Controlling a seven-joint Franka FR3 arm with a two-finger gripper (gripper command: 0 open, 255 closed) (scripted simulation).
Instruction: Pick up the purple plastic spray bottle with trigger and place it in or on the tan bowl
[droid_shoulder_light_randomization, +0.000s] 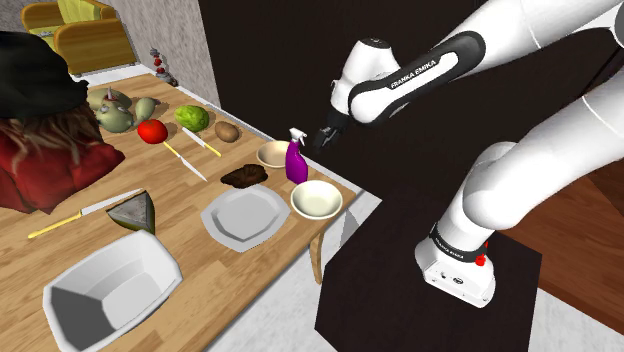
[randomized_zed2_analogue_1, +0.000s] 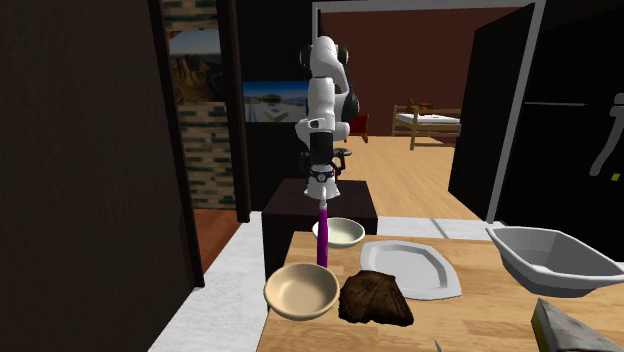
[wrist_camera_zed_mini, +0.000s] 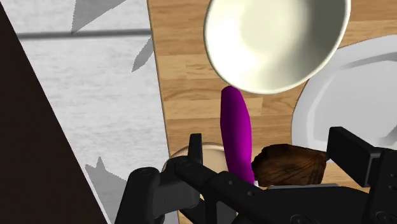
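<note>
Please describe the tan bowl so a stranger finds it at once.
On the wooden table, find the purple spray bottle at the edge nearest the stand. In the shoulder view the tan bowl lies just left of it; the other bowl, nearer the stand, is paler cream.

Grey plate (droid_shoulder_light_randomization: 243, 213), dark brown lump (droid_shoulder_light_randomization: 243, 177), white tub (droid_shoulder_light_randomization: 150, 262).
</note>
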